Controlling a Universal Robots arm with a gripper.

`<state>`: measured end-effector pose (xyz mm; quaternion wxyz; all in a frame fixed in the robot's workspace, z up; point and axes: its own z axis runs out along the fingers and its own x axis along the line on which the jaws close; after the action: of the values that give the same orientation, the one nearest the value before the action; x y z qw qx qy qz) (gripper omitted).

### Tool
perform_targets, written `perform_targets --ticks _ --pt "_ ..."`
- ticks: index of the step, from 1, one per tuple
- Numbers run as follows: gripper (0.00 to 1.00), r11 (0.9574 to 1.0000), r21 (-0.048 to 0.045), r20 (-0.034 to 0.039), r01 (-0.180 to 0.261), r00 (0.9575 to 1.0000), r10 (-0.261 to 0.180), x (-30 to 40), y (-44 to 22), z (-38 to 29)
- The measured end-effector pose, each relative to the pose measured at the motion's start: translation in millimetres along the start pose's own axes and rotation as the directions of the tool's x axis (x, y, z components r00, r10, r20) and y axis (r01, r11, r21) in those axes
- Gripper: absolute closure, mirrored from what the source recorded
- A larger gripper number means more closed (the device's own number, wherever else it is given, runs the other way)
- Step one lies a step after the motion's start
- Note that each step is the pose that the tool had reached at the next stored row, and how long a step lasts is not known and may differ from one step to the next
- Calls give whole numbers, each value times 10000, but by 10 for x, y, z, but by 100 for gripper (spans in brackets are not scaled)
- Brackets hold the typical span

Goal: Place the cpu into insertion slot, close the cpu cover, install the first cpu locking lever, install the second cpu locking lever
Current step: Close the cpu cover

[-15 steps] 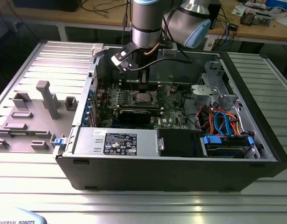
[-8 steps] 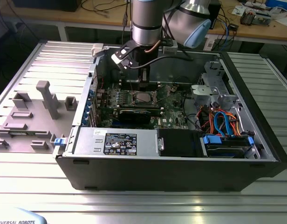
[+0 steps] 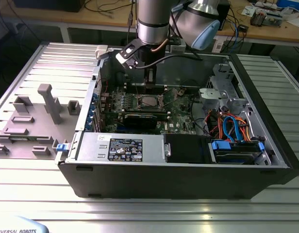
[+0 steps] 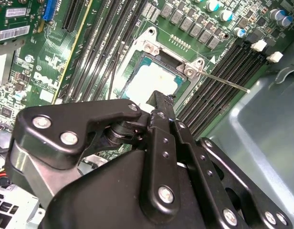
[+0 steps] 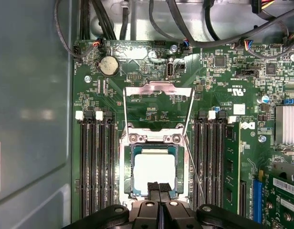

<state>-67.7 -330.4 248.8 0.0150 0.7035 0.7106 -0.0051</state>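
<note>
Item, at the exterior view's left: grey moulded fixture [image 3: 47, 104], lying on the ribbed metal table [image 3: 266, 213] just beside the case. Item: open black computer case [image 3: 188, 179], lying on its side with the motherboard facing up; a labelled silver power supply [image 3: 120, 145] is sitting along its near wall. Item, further in: long memory module, sitting in front of the socket. Item, centre: robot arm [image 3: 152, 22], reaching down into the case. Its gripper [image 5: 159, 187] is hanging with the two black fingertips pressed together and nothing between them, over the near edge of the socket; contact with it cannot be told. Item: the cpu [image 5: 154, 172], lying flat in the insertion slot [image 5: 126, 171], its pale metal top showing. Item: the cpu cover [image 5: 159, 90], standing swung open on the far side of the hinge, green board showing through its window. Item: thin wire locking lever [image 4: 223, 80], sticking out unlatched across the memory slots [image 5: 97, 162]. Item, at the exterior view's right: blue and orange drive cables [image 3: 232, 126], trailing by the drive bays.
</note>
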Motion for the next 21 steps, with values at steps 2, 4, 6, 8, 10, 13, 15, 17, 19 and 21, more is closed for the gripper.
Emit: perform_targets --ticks 2,4,6,8,10,13,15,17,19,21 --pt "89 10000 -1 0 0 10000 0 0 0 0" --pt "89 10000 0 9 0 10000 0 0 11 -1" --pt "89 10000 1 9 0 10000 0 0 11 -1" --pt "89 10000 0 9 0 10000 0 0 11 -1" --pt "89 10000 0 9 0 10000 0 0 12 0" --pt "89 10000 0 9 0 10000 0 0 12 -1" --pt "89 10000 0 8 1 10000 -1 0 15 0" --pt "89 10000 0 9 0 10000 0 -1 32 0" --pt "89 10000 0 9 0 10000 0 -1 34 0" --pt "89 10000 0 8 0 10000 0 0 35 0"
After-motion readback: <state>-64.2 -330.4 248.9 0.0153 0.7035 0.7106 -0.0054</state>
